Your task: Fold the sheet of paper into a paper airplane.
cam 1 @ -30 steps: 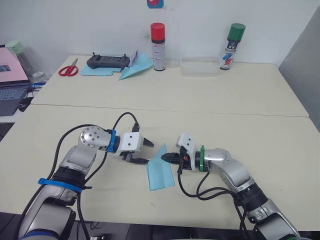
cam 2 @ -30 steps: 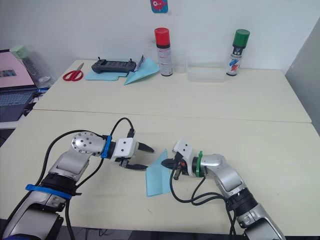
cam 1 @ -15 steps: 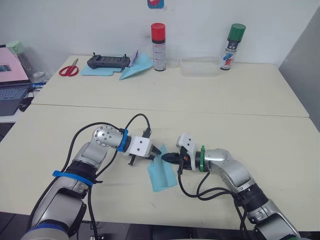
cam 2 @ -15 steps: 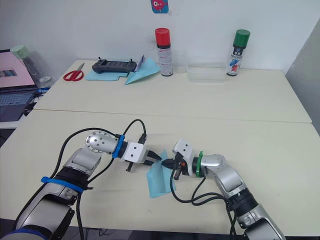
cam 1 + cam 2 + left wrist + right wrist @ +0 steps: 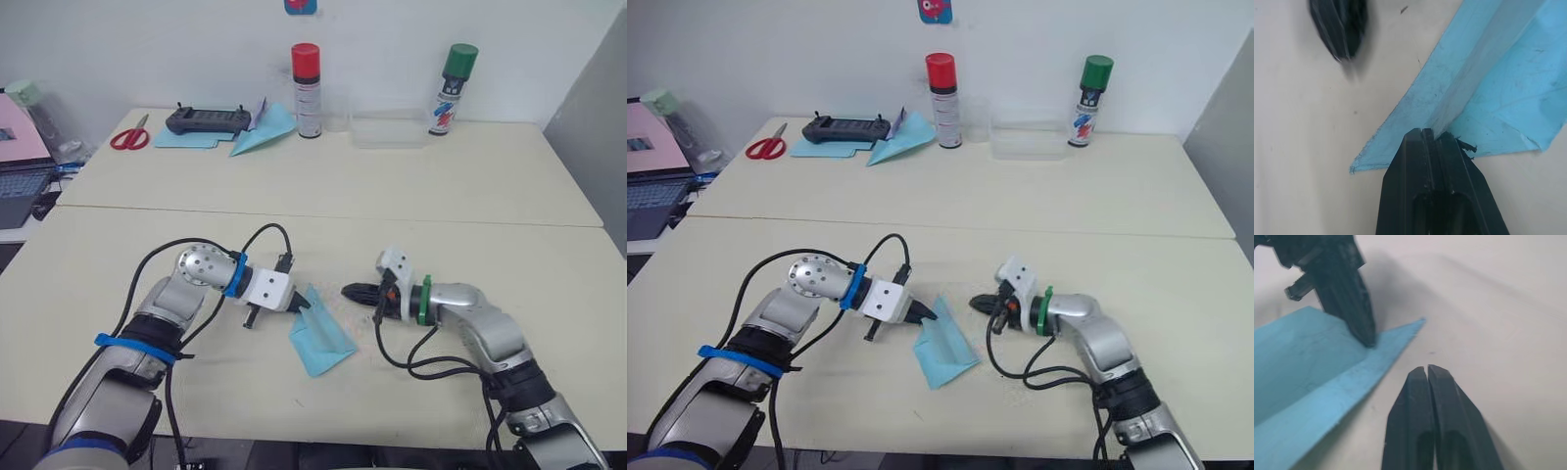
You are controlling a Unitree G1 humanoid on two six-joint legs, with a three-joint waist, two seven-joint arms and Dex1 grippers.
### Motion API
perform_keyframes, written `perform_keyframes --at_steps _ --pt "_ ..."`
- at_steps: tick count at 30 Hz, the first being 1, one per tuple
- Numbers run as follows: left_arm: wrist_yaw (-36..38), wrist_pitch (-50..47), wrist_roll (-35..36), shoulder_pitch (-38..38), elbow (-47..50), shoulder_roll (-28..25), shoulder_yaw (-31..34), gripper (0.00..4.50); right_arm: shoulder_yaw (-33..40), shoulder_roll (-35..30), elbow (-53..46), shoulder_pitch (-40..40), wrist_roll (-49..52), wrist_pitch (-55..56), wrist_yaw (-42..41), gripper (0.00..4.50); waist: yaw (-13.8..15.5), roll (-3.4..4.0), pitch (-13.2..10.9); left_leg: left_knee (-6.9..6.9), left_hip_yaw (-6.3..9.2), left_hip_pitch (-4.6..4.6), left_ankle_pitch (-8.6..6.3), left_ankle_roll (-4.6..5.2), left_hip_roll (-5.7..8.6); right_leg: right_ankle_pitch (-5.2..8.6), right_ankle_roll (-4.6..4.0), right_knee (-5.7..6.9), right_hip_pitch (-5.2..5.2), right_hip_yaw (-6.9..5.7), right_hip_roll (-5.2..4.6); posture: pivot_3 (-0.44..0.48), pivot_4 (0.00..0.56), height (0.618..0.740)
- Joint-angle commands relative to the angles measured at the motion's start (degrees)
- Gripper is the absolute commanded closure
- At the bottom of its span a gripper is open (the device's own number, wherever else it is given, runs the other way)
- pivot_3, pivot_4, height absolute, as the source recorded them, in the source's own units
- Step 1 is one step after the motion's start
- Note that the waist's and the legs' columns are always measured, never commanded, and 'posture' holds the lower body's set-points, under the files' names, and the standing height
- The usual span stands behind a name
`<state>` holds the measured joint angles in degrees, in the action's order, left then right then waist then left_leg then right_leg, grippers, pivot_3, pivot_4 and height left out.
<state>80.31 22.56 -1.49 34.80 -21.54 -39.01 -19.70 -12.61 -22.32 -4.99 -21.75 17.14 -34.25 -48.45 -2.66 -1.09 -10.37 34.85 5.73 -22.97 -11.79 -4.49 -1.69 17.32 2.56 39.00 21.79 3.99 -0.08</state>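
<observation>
The sheet of paper [image 5: 323, 341] is a light-blue, creased, pointed shape lying on the near table between my arms, with one fold standing up as a ridge. My left gripper [image 5: 302, 305] is shut on the upper end of that ridge; the left wrist view shows its fingertips [image 5: 1425, 133] pinched on the paper [image 5: 1498, 73]. My right gripper [image 5: 347, 291] hovers a short way to the right of the paper's tip, apart from it. Its fingers [image 5: 1426, 372] are pressed together with nothing between them.
Along the far table edge stand a red-capped spray can [image 5: 306, 88], a green-capped spray can [image 5: 451, 90] and a clear plastic box [image 5: 390, 132]. A remote controller [image 5: 206, 119], red scissors [image 5: 127, 137] and a blue paper dart [image 5: 265, 132] lie at the back left.
My left gripper moved in and shut on the paper's ridge. The right gripper drew back to the right. The paper turned slightly.
</observation>
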Motion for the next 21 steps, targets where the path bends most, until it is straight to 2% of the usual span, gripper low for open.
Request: perform_keyframes --at_steps 1,4,9,10,13,18,21 --pt "-2.1 -8.9 -2.8 -1.6 9.3 -5.2 2.6 4.5 3.5 -3.0 -4.8 0.5 1.8 0.5 -1.1 3.16 -0.4 -0.01 -0.1 -0.01 0.0 0.0 0.0 0.0 0.0 0.0 0.0 0.0 0.0 0.0 0.0 0.0 0.15 0.74" --pt "-2.8 -21.2 -2.1 -5.1 20.2 -9.2 4.8 4.5 4.2 -5.5 -7.8 2.2 1.9 1.6 -1.9 2.08 -0.7 0.02 -0.2 -0.03 -0.01 -0.01 0.0 0.0 -0.01 0.01 0.0 0.0 0.03 0.01 0.0 0.0 0.15 0.74" --pt "-7.4 -35.6 -3.7 -10.5 32.1 -12.0 7.0 4.5 4.0 -7.7 -10.9 5.0 1.0 4.7 -2.3 0.3 -0.7 0.0 -0.3 -0.03 -0.02 -0.02 -0.01 0.01 -0.01 0.02 0.0 0.0 0.03 0.02 0.0 0.0 0.15 0.74" --pt "-9.4 -42.3 -4.6 -11.8 35.8 -11.5 7.3 4.5 3.5 -8.3 -12.1 6.1 1.1 5.1 -3.0 0.04 -0.7 0.0 -0.3 -0.02 -0.02 -0.03 -0.01 0.01 -0.01 0.03 0.0 -0.01 0.03 0.03 0.0 0.0 0.15 0.74" --pt "-14.4 -54.4 -6.9 -13.1 41.9 -9.5 6.4 4.5 1.9 -9.1 -14.5 7.5 1.1 7.0 -4.6 0.04 -0.7 -0.05 -0.4 -0.02 -0.02 -0.04 -0.01 0.01 -0.01 0.03 0.01 -0.02 0.03 0.03 0.0 0.0 0.15 0.74" --pt "-20.1 -60.3 -10.3 -11.6 44.1 -5.6 2.6 4.5 0.0 -9.6 -14.6 6.4 0.8 8.5 -6.5 0.04 -0.6 -0.07 -0.4 0.06 -0.02 -0.01 0.0 0.0 0.0 0.02 0.02 0.01 -0.01 0.03 0.01 0.0 0.15 0.74" --pt "-20.4 -60.8 -8.9 -10.9 44.2 -5.1 2.6 3.72 -0.7 -10.6 -13.4 6.5 -1.0 11.0 -7.2 0.0 -0.6 -0.09 -0.4 0.08 -0.03 -0.02 0.0 0.0 0.0 0.01 0.03 -0.01 -0.02 0.04 0.0 0.0 0.15 0.74"
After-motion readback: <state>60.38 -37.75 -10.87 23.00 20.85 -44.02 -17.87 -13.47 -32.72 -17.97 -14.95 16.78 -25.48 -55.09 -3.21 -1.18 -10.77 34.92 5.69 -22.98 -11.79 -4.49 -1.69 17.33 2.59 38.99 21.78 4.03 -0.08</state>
